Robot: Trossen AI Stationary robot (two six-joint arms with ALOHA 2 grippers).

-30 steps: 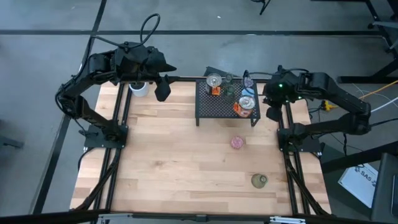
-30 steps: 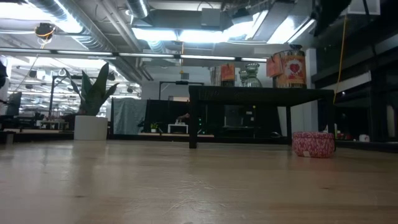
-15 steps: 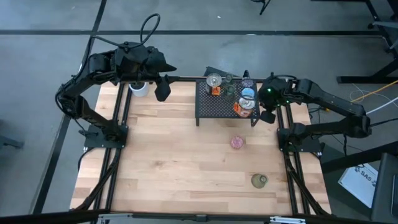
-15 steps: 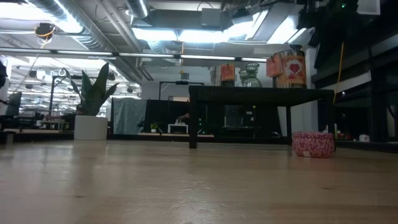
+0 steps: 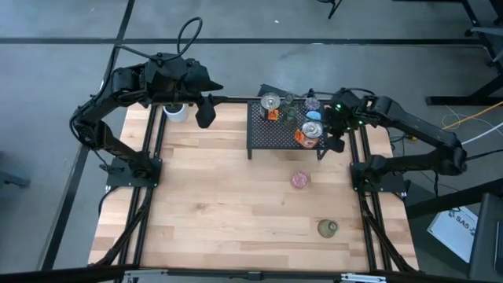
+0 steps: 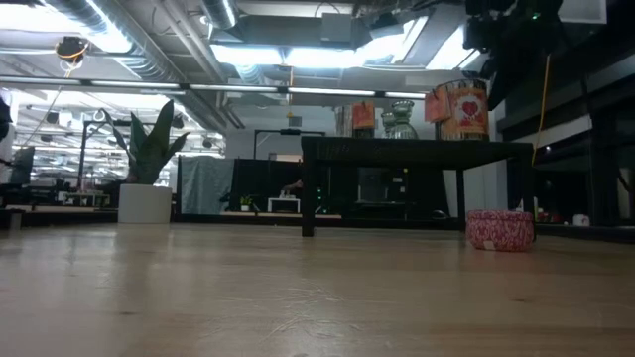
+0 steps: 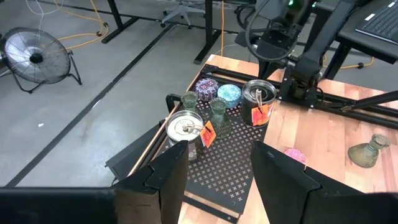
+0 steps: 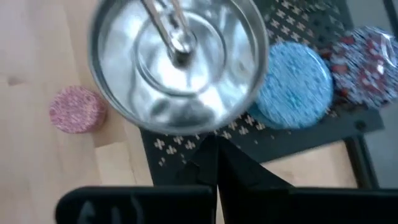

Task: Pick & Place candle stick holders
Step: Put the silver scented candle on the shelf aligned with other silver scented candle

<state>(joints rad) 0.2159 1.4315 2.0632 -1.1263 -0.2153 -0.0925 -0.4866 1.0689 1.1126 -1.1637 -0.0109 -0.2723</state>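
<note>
A: Progress on the candle stick holders?

B: Six are counted on the black mesh rack (image 5: 287,134) at the table's (image 5: 228,212) far edge: two silvery tins with orange tags (image 7: 258,98) (image 7: 185,127), two clear green glass holders (image 7: 217,113), a blue holder (image 8: 293,85) and a purple-speckled holder (image 8: 364,59). Two are left on the bare table: the pink holder (image 5: 299,180) just in front of the rack, and the olive-green glass holder (image 5: 328,228) well nearer the front edge, toward the right side. The job is judged largely done, if the rack is the goal; that cannot be confirmed.

A: Grippers?

B: The right gripper (image 8: 216,149) is seen with fingers pressed together, nothing between them, poised over the rack's right end, above the rim of the nearer silvery tin. The left gripper (image 7: 214,171) is held partly apart and empty, parked at the far left corner near the white potted plant (image 5: 176,112).

A: Change from a second ago?

B: The right arm has been lowered at the rack's right end, and its fingers have been drawn fully together. The left arm and all holders are unmoved.

A: Next?

B: That cannot be told.
</note>
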